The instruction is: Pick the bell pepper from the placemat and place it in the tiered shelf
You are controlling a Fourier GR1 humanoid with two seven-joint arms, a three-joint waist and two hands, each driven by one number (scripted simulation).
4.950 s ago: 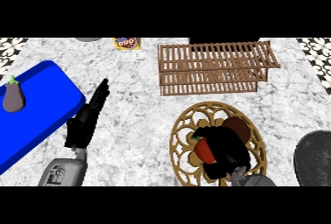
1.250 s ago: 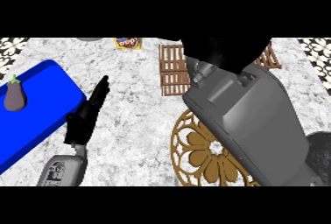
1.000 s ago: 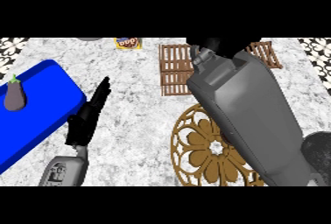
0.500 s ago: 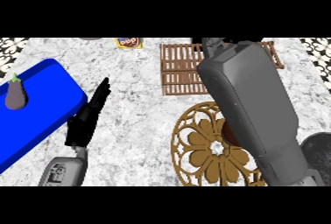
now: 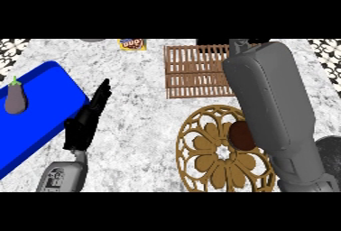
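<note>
Right forearm stretched over the placemat (image 5: 223, 155) toward the tiered shelf (image 5: 194, 71), right hand (image 5: 241, 42) at the shelf's far edge, mostly hidden, fingers impossible to tell; dark reddish-brown lump (image 5: 241, 135) on the placemat's right side, partly under the forearm; left hand (image 5: 88, 118) left of the placemat, fingers straight and pressed together; eggplant (image 5: 15, 96) on the blue board (image 5: 40, 113), farther left.

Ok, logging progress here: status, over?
Left hand open, resting at left. Right hand over tiered shelf, mostly hidden. Dark reddish lump on placemat beside right forearm.
</note>
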